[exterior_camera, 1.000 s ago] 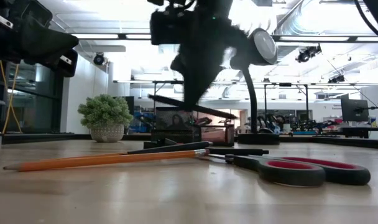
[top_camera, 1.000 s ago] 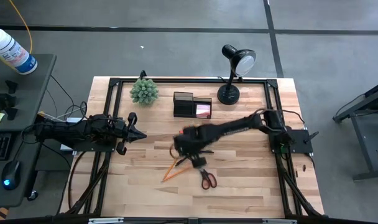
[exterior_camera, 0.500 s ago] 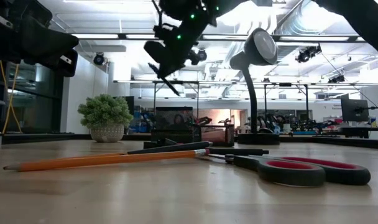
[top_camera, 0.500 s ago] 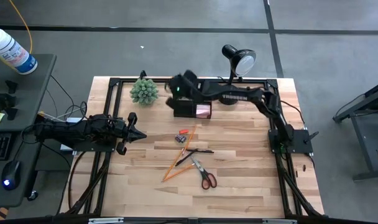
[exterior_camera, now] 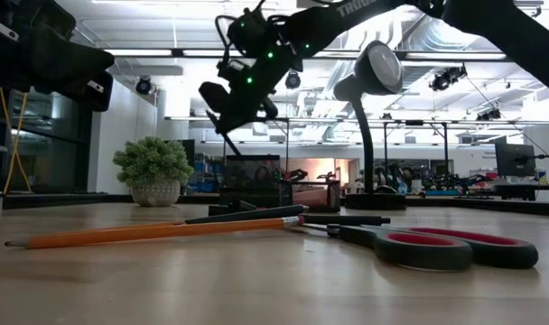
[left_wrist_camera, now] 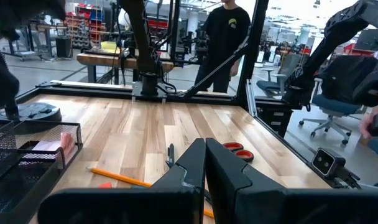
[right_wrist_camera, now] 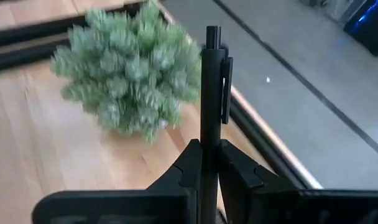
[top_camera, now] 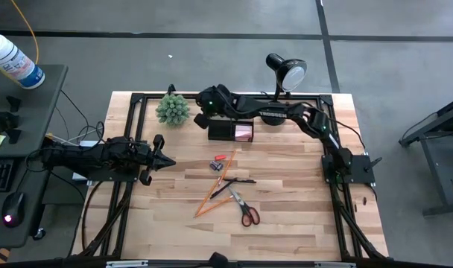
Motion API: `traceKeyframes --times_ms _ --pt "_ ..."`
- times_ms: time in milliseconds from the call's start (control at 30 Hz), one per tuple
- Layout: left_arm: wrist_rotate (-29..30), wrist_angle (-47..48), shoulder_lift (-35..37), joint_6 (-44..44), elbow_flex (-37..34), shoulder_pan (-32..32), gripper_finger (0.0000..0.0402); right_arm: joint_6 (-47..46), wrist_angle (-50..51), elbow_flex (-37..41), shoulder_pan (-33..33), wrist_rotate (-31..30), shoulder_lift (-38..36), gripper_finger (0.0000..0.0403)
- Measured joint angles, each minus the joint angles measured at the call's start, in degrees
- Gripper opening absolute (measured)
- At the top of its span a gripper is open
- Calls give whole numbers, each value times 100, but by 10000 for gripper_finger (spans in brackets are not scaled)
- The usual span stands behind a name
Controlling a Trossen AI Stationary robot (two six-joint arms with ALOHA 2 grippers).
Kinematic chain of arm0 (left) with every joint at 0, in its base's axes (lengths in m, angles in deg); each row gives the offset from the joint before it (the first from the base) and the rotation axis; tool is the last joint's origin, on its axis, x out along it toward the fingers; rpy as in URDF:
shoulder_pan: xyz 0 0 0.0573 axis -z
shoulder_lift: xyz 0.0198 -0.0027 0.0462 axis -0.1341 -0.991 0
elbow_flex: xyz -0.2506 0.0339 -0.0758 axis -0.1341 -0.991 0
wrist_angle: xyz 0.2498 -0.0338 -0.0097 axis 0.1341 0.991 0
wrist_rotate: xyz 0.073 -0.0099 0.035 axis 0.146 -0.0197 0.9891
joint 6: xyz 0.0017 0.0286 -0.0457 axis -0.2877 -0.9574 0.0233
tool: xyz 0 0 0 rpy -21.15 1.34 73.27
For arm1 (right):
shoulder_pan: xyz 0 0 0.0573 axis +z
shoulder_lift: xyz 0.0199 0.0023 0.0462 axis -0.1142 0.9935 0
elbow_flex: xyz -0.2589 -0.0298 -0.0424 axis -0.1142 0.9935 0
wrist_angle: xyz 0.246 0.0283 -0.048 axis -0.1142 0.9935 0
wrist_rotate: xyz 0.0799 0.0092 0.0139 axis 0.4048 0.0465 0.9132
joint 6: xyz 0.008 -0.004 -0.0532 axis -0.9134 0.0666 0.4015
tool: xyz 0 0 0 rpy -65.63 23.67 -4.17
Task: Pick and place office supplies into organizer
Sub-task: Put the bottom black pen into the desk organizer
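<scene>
Swinging left since a moment ago, your right gripper [top_camera: 205, 109] now hangs over the black organizer's [top_camera: 230, 126] back left corner, beside the green plant [top_camera: 172, 109], fingers pinching a black pen [right_wrist_camera: 211, 93]. Your left gripper [top_camera: 160, 159] waits at the table's left, fingers closed.

Robotics lab: workbenches [left_wrist_camera: 108, 59], ceiling ducts [exterior_camera: 437, 41].

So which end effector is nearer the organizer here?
The right end effector, shut on a black pen, hangs just above the organizer by its cup end. The left end effector waits far off at the table's left side.
</scene>
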Motion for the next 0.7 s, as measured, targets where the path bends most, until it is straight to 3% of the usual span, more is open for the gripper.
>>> traceKeyframes --times_ms 700 --pt "0 0 0 -174 0 0 1 -389 228 2 24 -317 38 24"
